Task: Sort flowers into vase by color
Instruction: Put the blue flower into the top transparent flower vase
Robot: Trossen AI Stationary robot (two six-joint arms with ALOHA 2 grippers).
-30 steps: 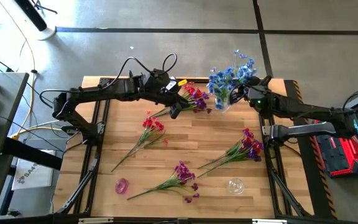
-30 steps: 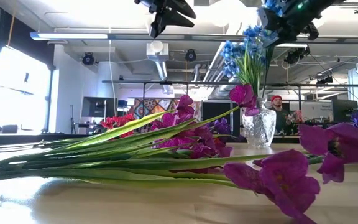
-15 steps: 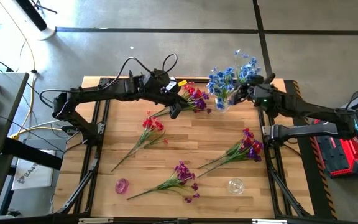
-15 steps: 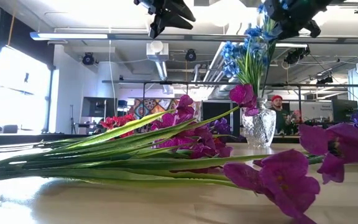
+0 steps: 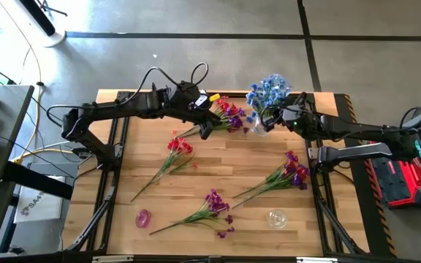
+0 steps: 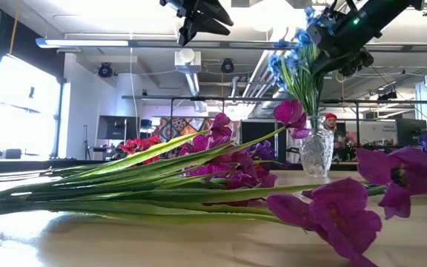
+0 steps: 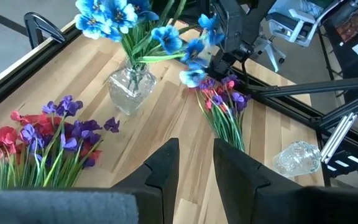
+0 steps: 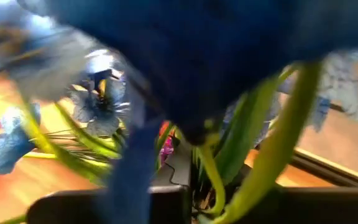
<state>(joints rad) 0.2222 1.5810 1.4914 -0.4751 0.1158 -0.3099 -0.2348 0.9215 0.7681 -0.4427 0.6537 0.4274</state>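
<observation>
A clear glass vase (image 5: 260,123) (image 6: 316,152) stands near the table's far edge with blue flowers (image 5: 269,91) (image 7: 114,15) in it, their stems down in its neck. My right gripper (image 5: 282,117) (image 6: 330,44) is beside the vase at blossom height, shut on a blue spray. My left gripper (image 5: 205,130) (image 7: 194,165) hangs open, high above the stems of a red and purple spray (image 5: 229,115) (image 7: 42,137) lying flat on the table. The right wrist view is filled with blurred blue blossoms and green stems. My right gripper holds a blue spray by its green stems (image 8: 210,180) just below the blossoms (image 7: 191,74). It comes from the table's right side, above the vase. The spray leans toward the vase mouth (image 6: 313,119) among the other blue flowers. The blossoms hide the pinch itself.
A red spray (image 5: 177,150), a purple spray (image 5: 214,204) and a purple-red spray (image 5: 287,175) lie flat on the wooden table. A small pink vase (image 5: 144,218) and a clear one (image 5: 276,218) lie near the near edge. A person (image 6: 330,126) stands in the room behind.
My right gripper has moved down and a little toward the table's near edge, beside the vase, carrying the blue spray. The blossoms that stuck out toward the far right now sit gathered with the bunch above the vase.
</observation>
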